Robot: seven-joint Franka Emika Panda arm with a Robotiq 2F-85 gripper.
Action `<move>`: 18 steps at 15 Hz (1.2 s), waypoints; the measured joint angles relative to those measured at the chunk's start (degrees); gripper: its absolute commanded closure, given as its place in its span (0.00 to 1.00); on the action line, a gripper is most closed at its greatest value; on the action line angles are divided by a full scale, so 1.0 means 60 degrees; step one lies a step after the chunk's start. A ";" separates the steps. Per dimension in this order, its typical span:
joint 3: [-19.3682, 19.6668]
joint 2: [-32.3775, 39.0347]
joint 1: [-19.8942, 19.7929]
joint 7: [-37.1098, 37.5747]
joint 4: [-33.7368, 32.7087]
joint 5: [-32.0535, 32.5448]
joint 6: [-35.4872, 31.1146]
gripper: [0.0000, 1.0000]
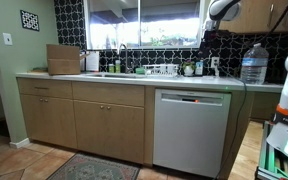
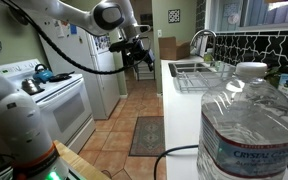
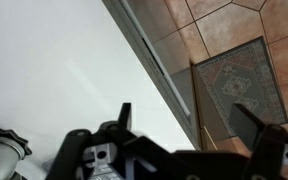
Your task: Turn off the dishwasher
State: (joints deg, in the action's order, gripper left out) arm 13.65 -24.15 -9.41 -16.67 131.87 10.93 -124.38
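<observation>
L to R in an exterior view: tan cabinets [image 1: 79, 120], a faucet [image 1: 122, 55] at the sink on the counter [image 1: 44, 76], then the dishwasher [image 1: 191, 135]. It's a white front under the counter w/ a dark control strip [image 1: 191, 96] along its top; a faint reddish spot there is too small to read. Above the dishwasher's right side hangs the arm [image 1: 222, 10], well apart from the strip, w/ a water jug [image 1: 254, 62] on the counter just right of it. Wrist view: white counter on the left, fingers [image 3: 248, 122] spread wide w/ nothing between them, rug [image 3: 239, 80] on the tile floor at right. Looks like the approach step, no contact yet. To do it well: bring the fingers out past the counter edge, drop to strip height, prob. pinch them together so one narrow tip does the poke, and press square on the button, not the bare panel. Button position can't be told from here, so line up slowly by wrist cam. Keep clear of the jug; the main risk is grazing the counter lip going down.
</observation>
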 measured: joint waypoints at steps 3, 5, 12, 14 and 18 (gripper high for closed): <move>-0.0032 0.0001 -0.0001 0.0032 0.0004 0.0000 0.0000 0.00; -0.0271 0.0028 0.0000 0.0244 0.0102 0.0036 0.0000 0.00; -0.2305 0.0575 0.0260 0.2743 0.1234 0.1314 -0.0046 0.00; -0.2872 0.0988 0.0309 0.3938 0.1392 0.2099 -0.0168 0.00; -0.3701 0.2121 0.0402 0.6466 0.1402 0.4113 -0.0279 0.00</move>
State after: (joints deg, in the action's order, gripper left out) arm -8.56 -11.43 -7.00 22.12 140.29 35.61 -126.06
